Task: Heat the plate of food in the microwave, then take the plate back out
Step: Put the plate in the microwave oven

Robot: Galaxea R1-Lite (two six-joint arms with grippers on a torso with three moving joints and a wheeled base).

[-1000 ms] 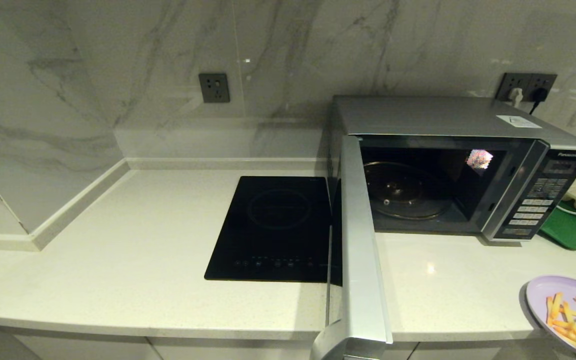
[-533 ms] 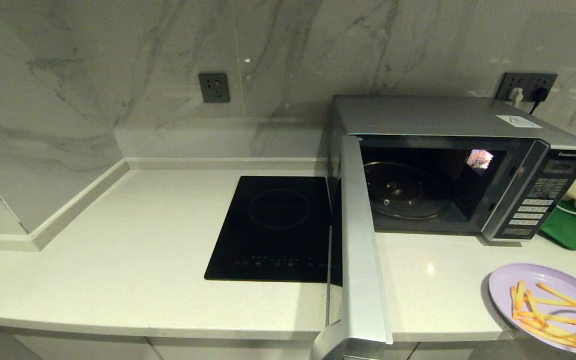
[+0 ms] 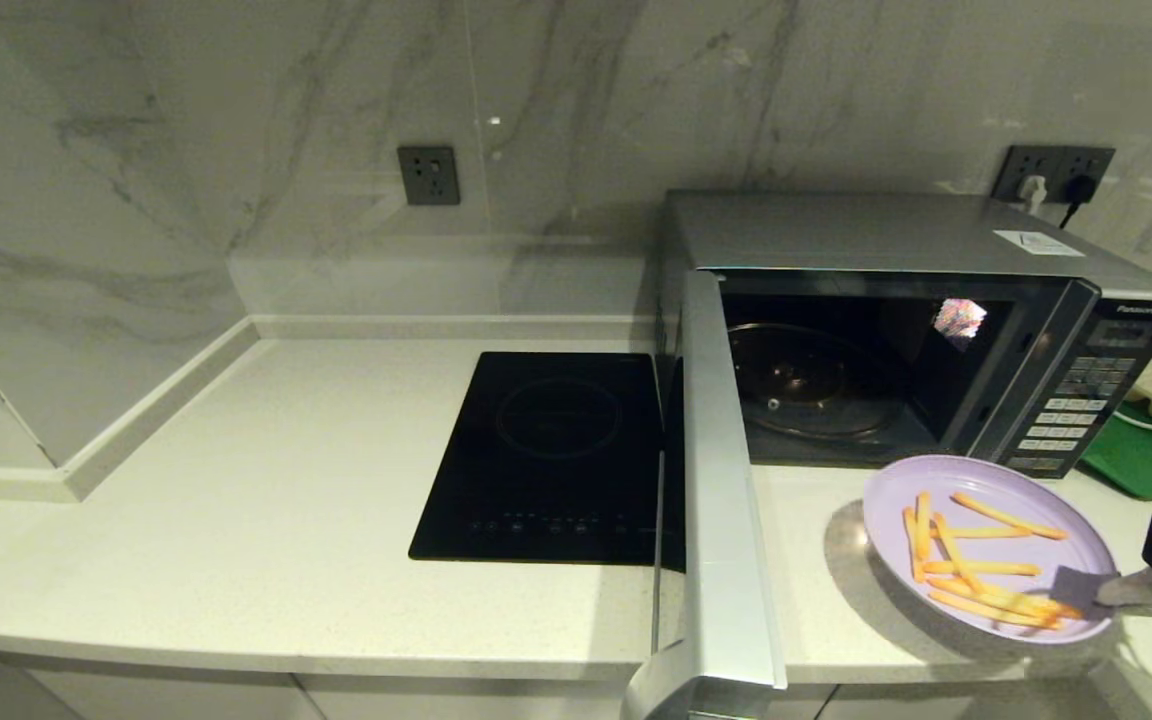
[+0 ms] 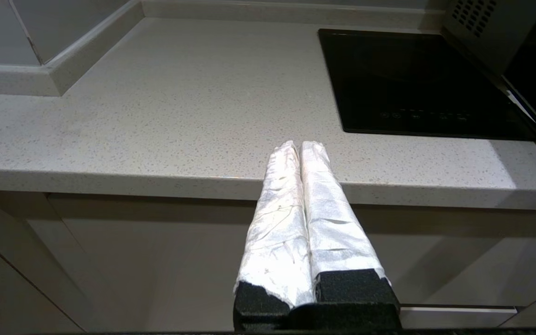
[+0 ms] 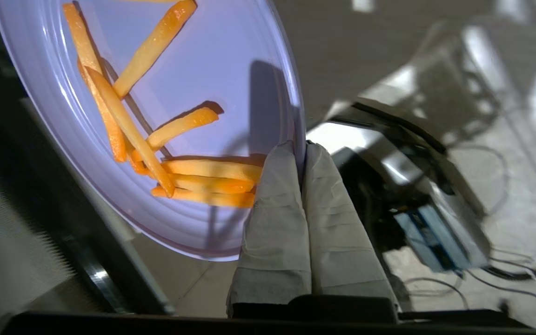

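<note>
The pale-lilac plate of food (image 3: 996, 500) with orange fries hangs above the counter just in front of the microwave (image 3: 896, 235), whose door (image 3: 721, 480) stands wide open toward me. Inside, the glass turntable (image 3: 806, 385) is bare. My right gripper (image 3: 1086, 590) is shut on the plate's near right rim; in the right wrist view the rim of the plate (image 5: 231, 70) sits pinched between the two wrapped fingers of that gripper (image 5: 299, 150). My left gripper (image 4: 299, 146) is shut on nothing, parked above the counter's front edge, left of the hob.
A flat black induction hob (image 3: 546, 450) lies left of the open door. A green tray (image 3: 1151, 460) with a white object sits right of the microwave. Marble wall and sockets stand behind. The counter's front edge (image 3: 336, 650) runs close below the plate.
The plate, held by my right gripper, has moved left and away from me, from the frame's lower right corner to just in front of the open microwave. The left arm is still.
</note>
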